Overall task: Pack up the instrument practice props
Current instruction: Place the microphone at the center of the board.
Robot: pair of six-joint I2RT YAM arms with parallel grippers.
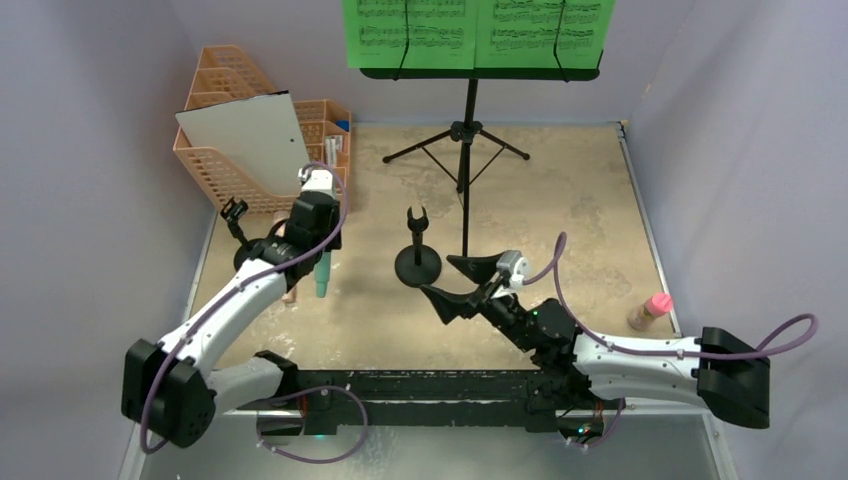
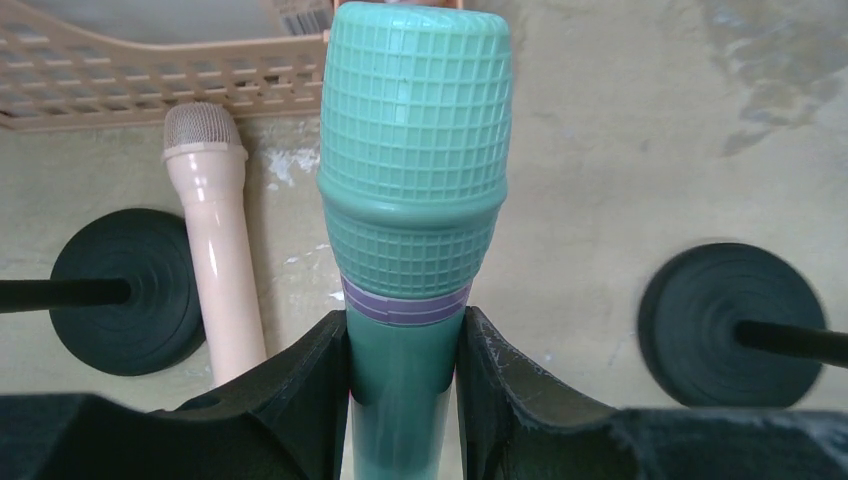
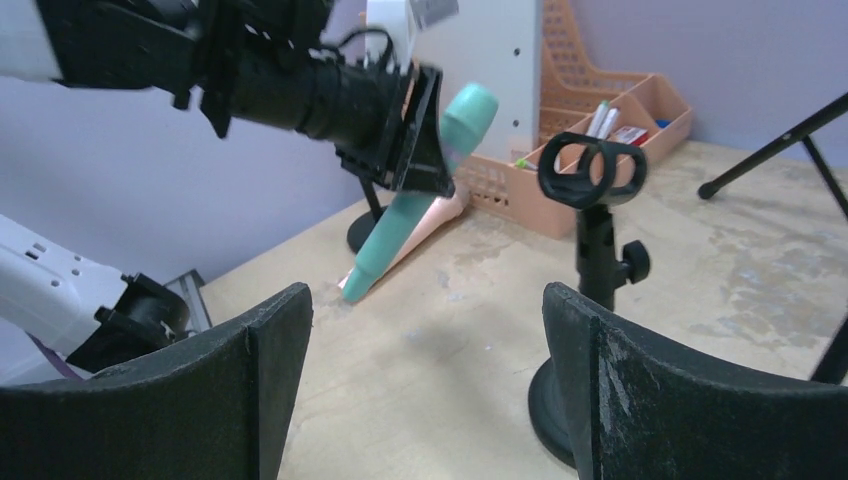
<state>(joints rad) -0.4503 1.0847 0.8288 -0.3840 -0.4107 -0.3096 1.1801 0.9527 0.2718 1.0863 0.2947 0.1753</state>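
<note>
Gripping the mint microphone (image 2: 415,150) for packing
Clamps the left jaws on its handle just below the head, tail end slanting down toward the table (image 3: 450,380), a hold firm enough to carry it; has the right jaws wide apart and empty, facing a black holder (image 3: 598,270), probably to take it next; finds the pink microphone (image 2: 220,250) lying beside the orange organizer (image 2: 100,70)

The left arm (image 1: 225,305) is stretching forward from its base at the near left, its wrist bending downward, and the left gripper (image 2: 405,345) is clamping the handle of the mint toy microphone (image 2: 415,150) between both fingers. The right arm (image 1: 620,352) is lying low and angling inward, and the right gripper (image 3: 425,350) is holding its jaws wide apart, gripping nothing.
</note>
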